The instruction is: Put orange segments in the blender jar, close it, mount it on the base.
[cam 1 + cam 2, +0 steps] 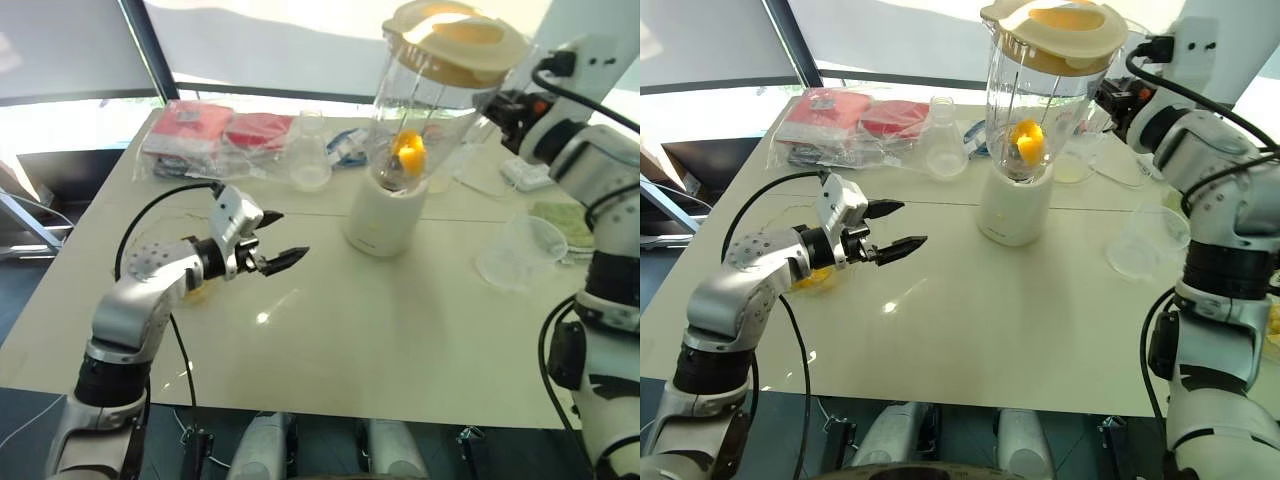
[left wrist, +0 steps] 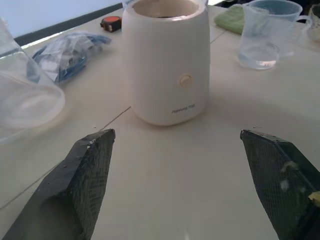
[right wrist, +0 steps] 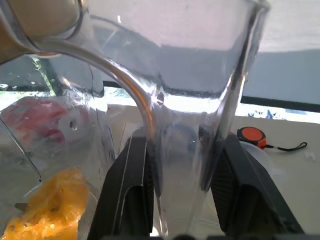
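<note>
My right gripper (image 3: 182, 190) is shut on the side handle of the blender jar (image 1: 430, 110) and holds it slightly tilted, with its bottom right at the top of the base (image 1: 385, 215). I cannot tell whether the jar is seated. A pale-yellow lid (image 1: 455, 35) closes the jar. Orange segments (image 1: 410, 152) lie at its bottom. My left gripper (image 1: 290, 235) hangs open and empty over the table, to the left of the base and pointing toward it. More orange pieces (image 1: 815, 280) peek out from under my left forearm.
A glass flask (image 1: 310, 160), red packets (image 1: 190, 130) and a blue-and-white bag (image 1: 345, 145) lie behind the base. A clear measuring cup (image 1: 525, 250) and a green cloth (image 1: 560, 215) sit to the right, near my right arm. An orange tape measure (image 3: 250, 136) lies at the back.
</note>
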